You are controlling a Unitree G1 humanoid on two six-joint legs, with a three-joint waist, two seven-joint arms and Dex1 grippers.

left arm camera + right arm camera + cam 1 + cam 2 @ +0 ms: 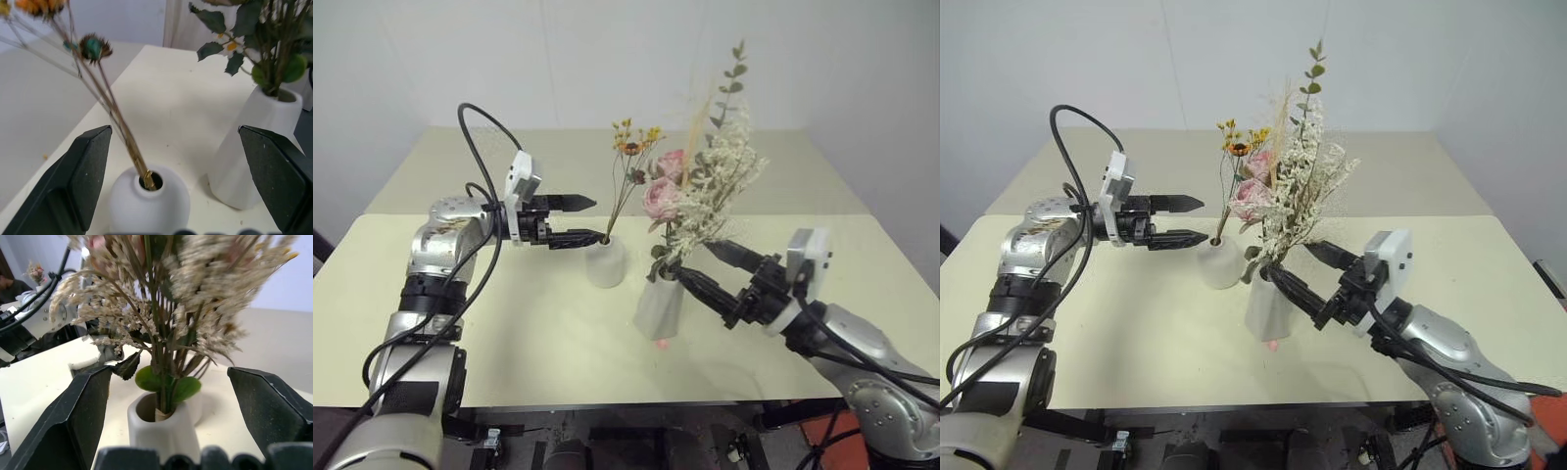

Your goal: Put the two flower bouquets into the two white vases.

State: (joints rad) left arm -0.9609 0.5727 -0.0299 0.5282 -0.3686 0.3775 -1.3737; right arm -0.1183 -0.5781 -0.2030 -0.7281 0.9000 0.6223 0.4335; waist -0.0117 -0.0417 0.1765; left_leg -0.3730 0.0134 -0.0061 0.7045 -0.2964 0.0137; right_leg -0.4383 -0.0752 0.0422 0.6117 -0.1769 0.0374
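Both pincers gape wide and hold nothing. The left gripper [590, 221] hangs just beside the thin stems of the sparse orange bunch [628, 166]; the right gripper [702, 264] straddles the bushy cream and pink bunch [700, 186]. Two vases stand on the table [538, 323], each holding one bouquet: the short round vase [605, 262] the sparse bunch, the taller faceted vase [660, 307] the bushy one.
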